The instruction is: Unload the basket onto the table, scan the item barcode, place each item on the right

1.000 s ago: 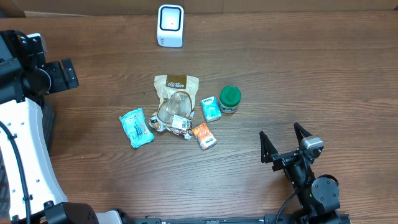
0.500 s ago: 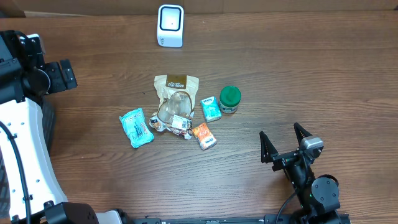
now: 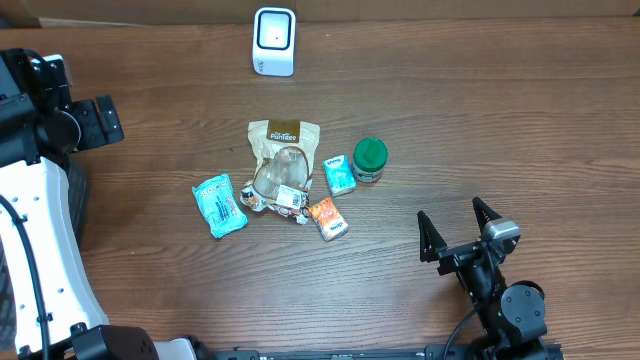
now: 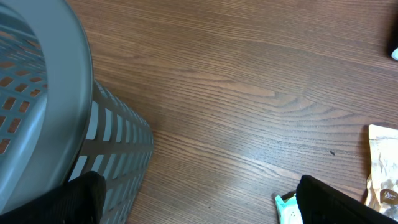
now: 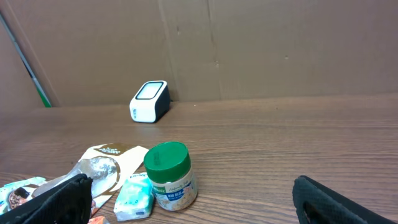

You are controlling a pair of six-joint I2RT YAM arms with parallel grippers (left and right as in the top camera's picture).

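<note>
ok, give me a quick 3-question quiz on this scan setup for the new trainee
1. True or false: the right gripper holds the green-lidded jar.
2. Which lies nearest the scanner? A) tan pouch B) orange packet C) green-lidded jar
3. Fill in: the left wrist view shows a grey slatted ____ on its left side.
Key: 1 false, it stands open and empty; 2 A; 3 basket.

Grey slotted plastic basket [image 4: 43, 118] stands on dark wood-grain surface [image 3: 520, 110]. Brown cardboard wall [image 5: 280, 43] runs along the far edge.
</note>
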